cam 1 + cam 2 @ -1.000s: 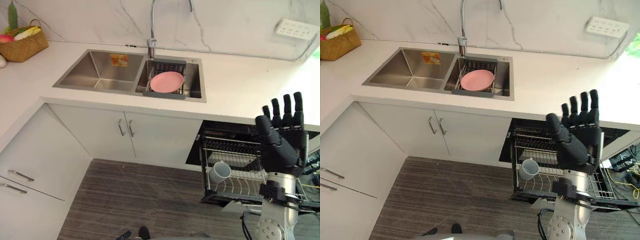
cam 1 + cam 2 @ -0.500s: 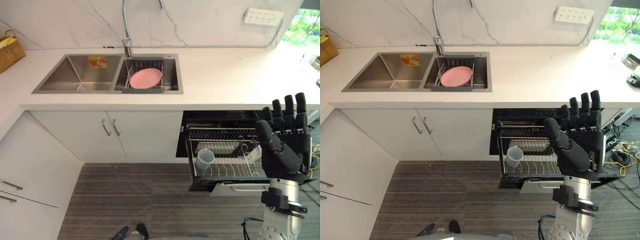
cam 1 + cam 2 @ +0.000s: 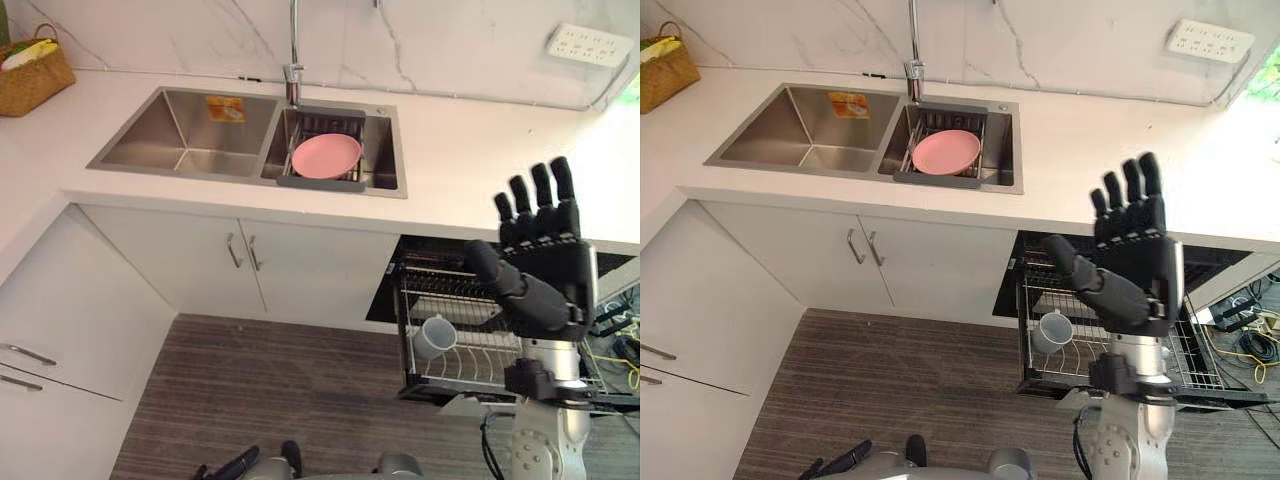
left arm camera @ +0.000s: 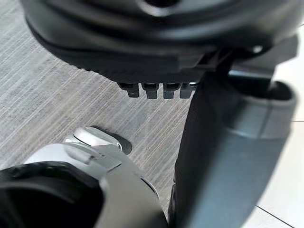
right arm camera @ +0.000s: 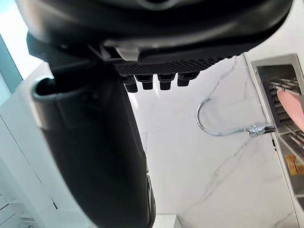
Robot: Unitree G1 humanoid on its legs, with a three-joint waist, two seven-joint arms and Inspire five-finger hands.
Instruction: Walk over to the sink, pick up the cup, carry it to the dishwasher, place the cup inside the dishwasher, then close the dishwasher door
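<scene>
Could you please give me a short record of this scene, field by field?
cup: white, resting in the dishwasher rack near its left end
dishwasher rack: pulled out below the counter
right robot hand: raised in front of the rack, fingers straight, holding nothing
left robot hand: pointing down at the floor, holding nothing
sink: two basins, pink plate in the right one
wicker basket: on the counter's far left
</scene>
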